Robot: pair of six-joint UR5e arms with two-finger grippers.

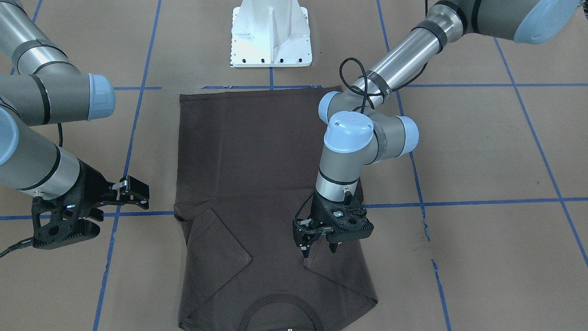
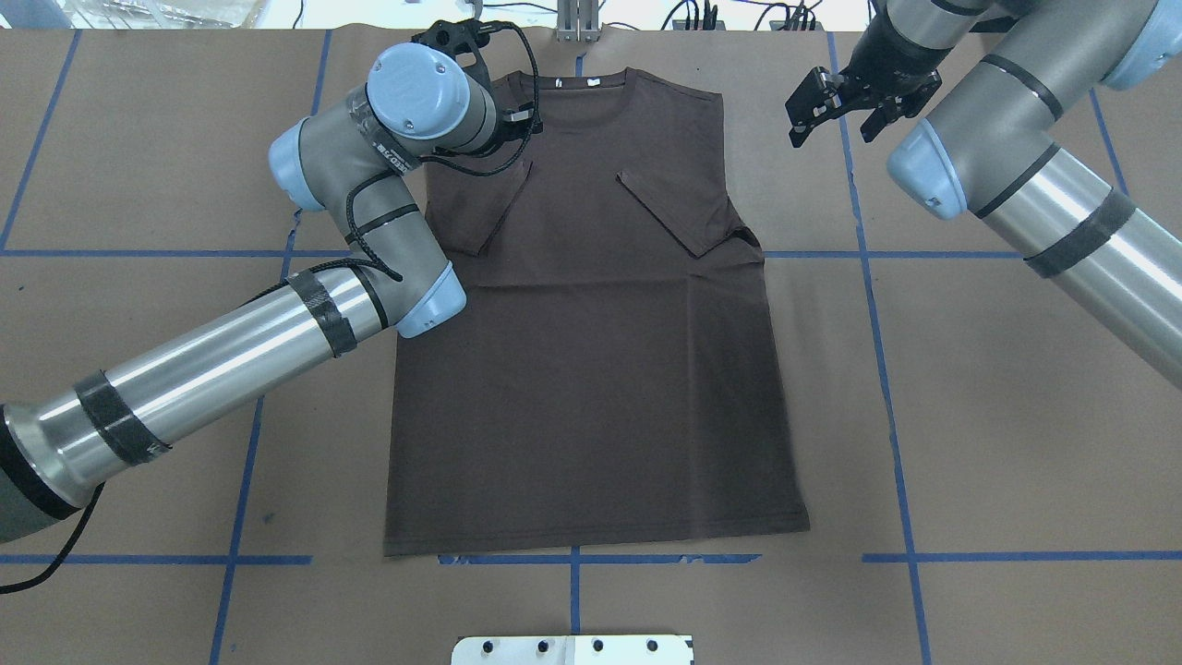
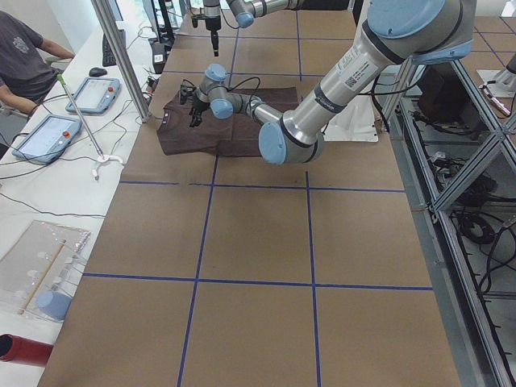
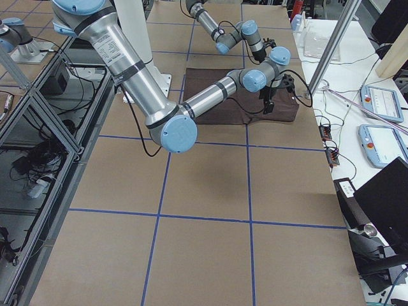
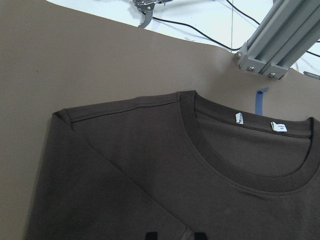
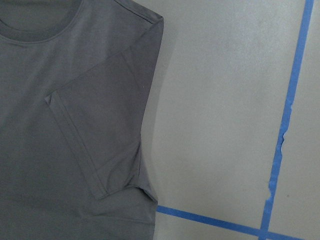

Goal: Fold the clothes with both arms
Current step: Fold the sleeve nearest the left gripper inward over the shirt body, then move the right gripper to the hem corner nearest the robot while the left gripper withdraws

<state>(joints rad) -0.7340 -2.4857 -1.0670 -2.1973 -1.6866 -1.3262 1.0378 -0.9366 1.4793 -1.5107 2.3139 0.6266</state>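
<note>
Across the table from the robot: T-shirt point(image 1: 257, 184) flat on the brown table point(image 1: 482, 151), collar point(image 1: 280, 305) nearest the camera. One sleeve point(image 1: 340, 271) and the other sleeve point(image 1: 216, 248) are both turned in over the chest. Left gripper point(image 1: 319, 248) hangs just over the first sleeve's inner corner, jaws apart, nothing held. Right gripper point(image 1: 120, 208) stands off the cloth beside the other sleeve, jaws wide, empty.

Overhead: body at full length, hem point(image 2: 591, 540) straight and unfolded at the robot's end.

Side views: shirt a dark patch at the far end of the table; both claws too small to judge.

Left wrist: collar with two pale labels point(image 5: 239, 118); shoulder edge creased inward; fingertips point(image 5: 151, 236) apart at the lower edge.

Right wrist: the other sleeve flat on the chest, a blue tape line point(image 6: 287, 125) on bare table alongside.

Status, as judged: sleeve folds done; side folds and hem-to-collar fold outstanding.
</note>
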